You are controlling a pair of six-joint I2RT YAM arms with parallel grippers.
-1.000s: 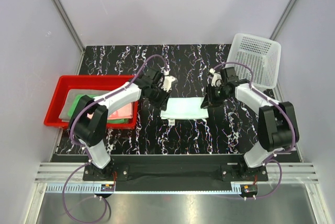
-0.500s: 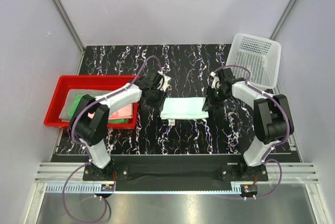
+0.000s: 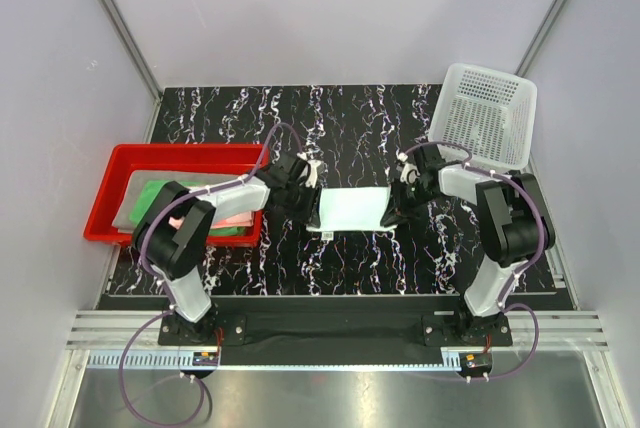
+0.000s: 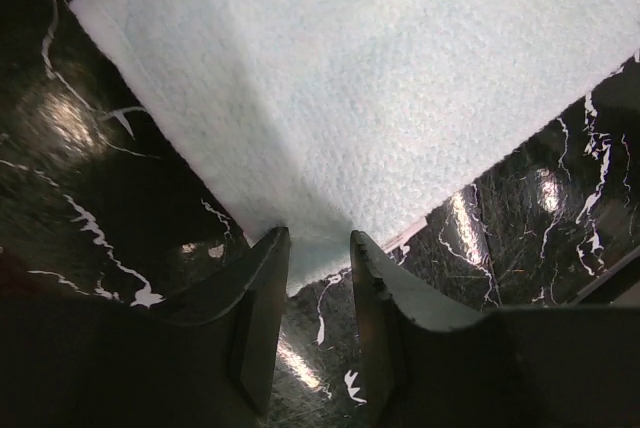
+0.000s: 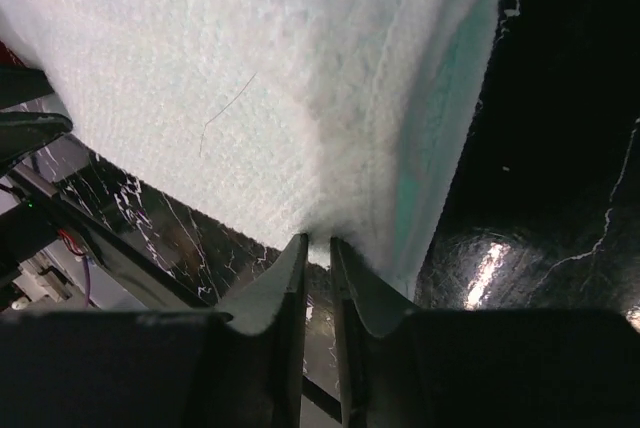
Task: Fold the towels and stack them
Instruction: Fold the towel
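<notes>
The pale mint-green towel (image 3: 350, 210) lies folded on the black marble table between my two grippers. My left gripper (image 3: 312, 206) is part open over its left end, and in the left wrist view (image 4: 320, 248) the towel (image 4: 380, 78) lies beneath the parted fingertips. My right gripper (image 3: 388, 210) is shut on the right end; in the right wrist view (image 5: 319, 245) the towel (image 5: 250, 78) tents up into the narrow jaws. The bright green towel (image 3: 163, 191), the salmon-pink towel (image 3: 232, 218) and the grey towel (image 3: 130, 203) lie in the red tray.
The red tray (image 3: 120, 155) sits at the left, partly under my left arm. A white perforated basket (image 3: 485, 113) stands tilted at the back right. The table's black marble top (image 3: 350, 128) stretches behind the towel.
Both grippers have moved toward the near edge with the towel's far edge. The towel still looks about as deep front to back.
</notes>
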